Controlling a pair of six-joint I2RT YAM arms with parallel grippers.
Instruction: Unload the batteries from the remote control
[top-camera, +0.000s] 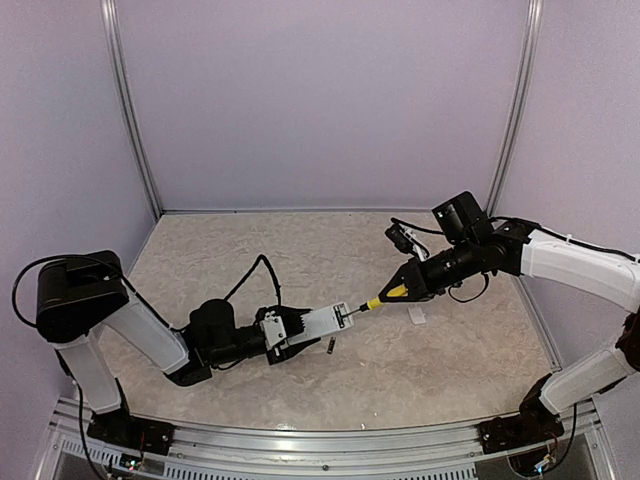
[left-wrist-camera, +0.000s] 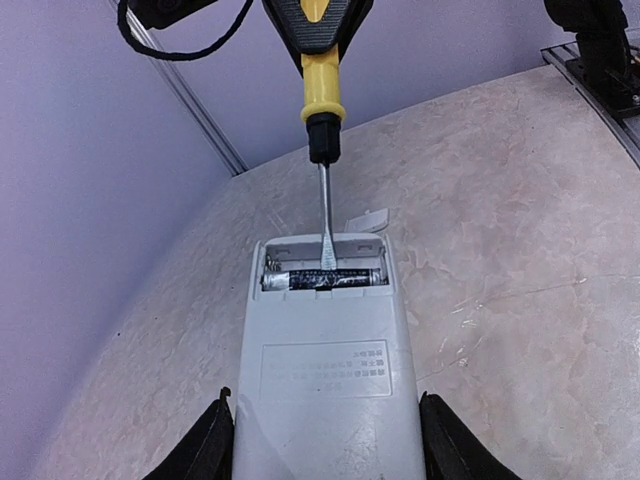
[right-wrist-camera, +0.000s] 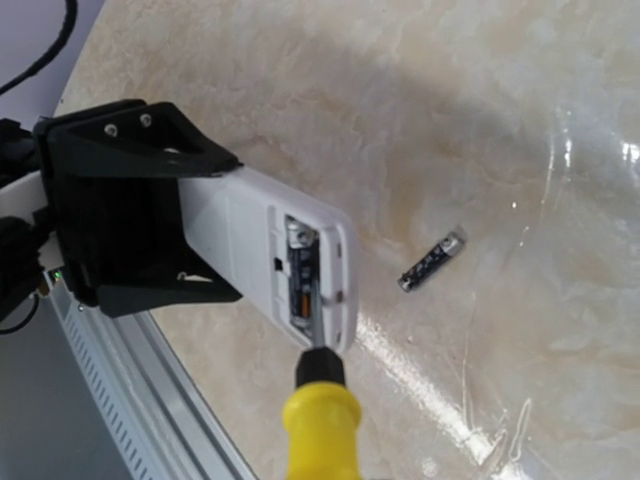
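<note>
Nearest, the left claw (top-camera: 288, 337) pinched the remote control (top-camera: 322, 322) by its long edges. In the left wrist view its fingers (left-wrist-camera: 212, 450) and the remote's near end were cut off at the lower edge. Whether the remote's far end touched the bench (top-camera: 450, 370) could not be told. A loose battery (right-wrist-camera: 432, 260) lay on the bench just beside the remote, plain from the right wrist and from above. From above, the open compartment was too small to read. The left wrist view showed a second battery (left-wrist-camera: 322, 280) seated across it, the screwdriver (left-wrist-camera: 322, 100) blade tip down at that battery's far side. Farther right lay a small white cover (top-camera: 418, 316). Farthest, the right claw (top-camera: 412, 285) was clamped on the yellow handle, though its own camera showed the handle alone, not the fingers.
</note>
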